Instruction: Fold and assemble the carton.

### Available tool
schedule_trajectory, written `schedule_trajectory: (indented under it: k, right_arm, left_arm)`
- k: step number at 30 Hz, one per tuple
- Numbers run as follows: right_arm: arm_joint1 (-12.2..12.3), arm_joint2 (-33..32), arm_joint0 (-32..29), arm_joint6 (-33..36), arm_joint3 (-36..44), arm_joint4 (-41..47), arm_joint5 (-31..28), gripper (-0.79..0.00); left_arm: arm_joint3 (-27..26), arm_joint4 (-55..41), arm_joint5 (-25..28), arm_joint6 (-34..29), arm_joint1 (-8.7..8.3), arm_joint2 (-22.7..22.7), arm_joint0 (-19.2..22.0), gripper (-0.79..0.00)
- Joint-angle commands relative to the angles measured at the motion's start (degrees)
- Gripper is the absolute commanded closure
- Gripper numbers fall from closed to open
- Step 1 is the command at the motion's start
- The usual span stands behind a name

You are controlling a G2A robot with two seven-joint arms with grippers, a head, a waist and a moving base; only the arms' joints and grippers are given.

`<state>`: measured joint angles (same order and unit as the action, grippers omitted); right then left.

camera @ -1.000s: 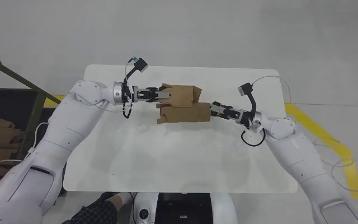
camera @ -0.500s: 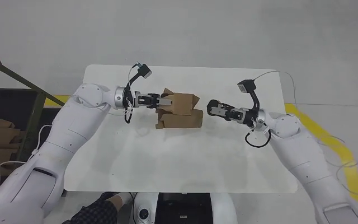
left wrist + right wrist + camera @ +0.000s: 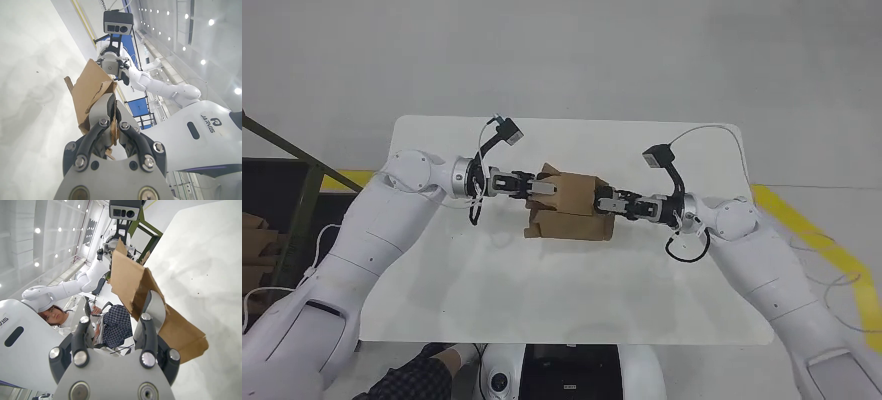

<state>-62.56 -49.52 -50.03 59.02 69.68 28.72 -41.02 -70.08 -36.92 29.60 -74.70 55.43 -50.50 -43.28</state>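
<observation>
Top view: brown carton (image 3: 572, 205) over middle of table, half-formed, flaps sticking out. Left gripper (image 3: 542, 186) pinched tight on flap at one end. Right gripper (image 3: 604, 204) spread wide at other end, one finger against wall, gripping nothing. Risk imo: thin flap tears or slips, box sags. White table (image 3: 542, 300) smooth; grey floor, yellow line (image 3: 802, 225).

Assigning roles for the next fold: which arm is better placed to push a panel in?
Probably right: the right hand is open, one finger in the carton; the left hand is shut on a flap, anchoring it.
</observation>
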Motion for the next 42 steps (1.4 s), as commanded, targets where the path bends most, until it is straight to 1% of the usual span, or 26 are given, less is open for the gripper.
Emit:
schedule_trajectory:
  k: [1, 2, 6, 9, 14, 18, 23, 28, 30, 31, 33, 34, 36, 42]
  right_arm:
    - [-0.23, 0.27, 0.28, 0.42, -0.28, 0.68, 0.06, -0.489]
    - [-0.36, 0.41, 0.45, 0.71, -0.47, 1.07, 0.09, -0.489]
    - [-0.91, 1.06, 0.88, 2.38, -1.12, 3.80, 0.57, -0.449]
    - [-1.35, 1.54, 1.19, 3.85, -2.03, 6.20, 1.14, -0.388]
    - [-2.13, 2.23, 1.87, 5.86, -3.81, 9.02, 1.77, -0.366]
    - [-2.60, 2.52, 2.45, 6.13, -4.63, 8.95, 1.90, -0.354]
    - [-3.05, 2.63, 2.75, 6.09, -5.09, 8.66, 1.86, -0.317]
    - [-3.45, 2.50, 2.70, 5.93, -5.61, 8.84, 1.71, -0.240]
    - [-3.58, 2.42, 2.64, 5.94, -5.79, 8.76, 1.71, -0.182]
    - [-3.64, 2.36, 2.59, 5.97, -5.88, 8.88, 1.74, -0.129]
    - [-3.74, 2.25, 2.54, 6.02, -5.96, 8.81, 1.78, -0.083]
    - [-3.79, 2.19, 2.51, 6.03, -5.99, 8.75, 1.80, -0.034]
    - [-3.86, 2.10, 2.46, 6.17, -6.00, 8.54, 1.93, 0.000]
    - [-4.07, 1.78, 2.32, 6.45, -6.07, 7.93, 2.21, 0.000]
  left_arm:
    - [-0.20, 0.06, -0.14, -0.13, 0.04, 0.16, -0.07, 0.000]
    - [-0.24, 0.04, -0.17, -0.16, 0.06, 0.20, -0.07, 0.000]
    - [-0.33, -0.63, -0.27, -0.26, 0.15, 0.28, -0.11, 0.000]
    - [-0.23, -1.36, -0.43, -0.42, 0.17, 0.12, -0.14, 0.000]
    - [-0.32, -1.91, -0.81, -0.81, 0.20, 0.10, -0.28, 0.000]
    - [-0.35, -1.60, -0.96, -0.95, 0.25, 0.30, -0.29, 0.000]
    - [-0.33, -1.23, -0.84, -0.83, 0.36, 0.52, -0.19, 0.000]
    - [0.18, -0.83, -0.48, -0.47, 0.44, 0.62, -0.13, 0.000]
    - [0.35, -0.91, -0.43, -0.42, 0.47, 0.62, -0.11, 0.000]
    - [0.44, -0.94, -0.45, -0.44, 0.49, 0.65, -0.12, 0.000]
    - [0.57, -0.86, -0.45, -0.44, 0.51, 0.68, -0.09, 0.000]
    - [0.61, -0.85, -0.43, -0.42, 0.53, 0.71, -0.09, 0.000]
    - [0.72, -0.81, -0.45, -0.44, 0.55, 0.75, -0.09, 0.000]
    - [0.73, -0.21, -0.36, -0.35, 0.61, 0.85, 0.03, 0.000]
